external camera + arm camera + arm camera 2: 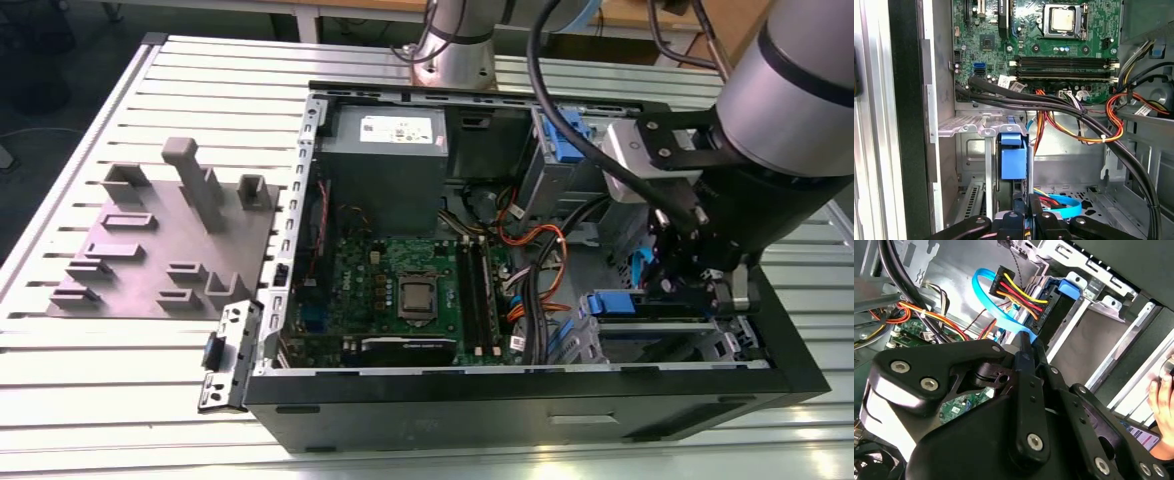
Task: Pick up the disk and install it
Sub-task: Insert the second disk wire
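Right now your arm (787, 120) reaches down from the exterior view's right into the open computer case (534, 400), with the gripper (701, 275) low in the drive-bay corner at that side. Around it you have the green motherboard (400, 290) with the processor in its socket (1063, 20), the grey power supply box (387, 150) at the far wall, and a bundle of orange, red and yellow wires (527, 245) running between board and bays. Thick black cables (1064, 105) cross in front of the board in the first wrist view, and a light blue flat cable (996, 302) loops to a black connector (1014, 295) just beyond the fingers in the second wrist view. The disk (1013, 162) stands on edge in the metal drive cage (974, 127), its blue bracket facing the camera, directly ahead of the gripper in the first wrist view. The fingers are nearly closed. Outside the case, a grey fixture block (167, 240) sits on the slatted table (107, 380), and the removed side latch plate (230, 355) leans against the case. A person's hand (1161, 405) shows at the frame edge in the second wrist view.
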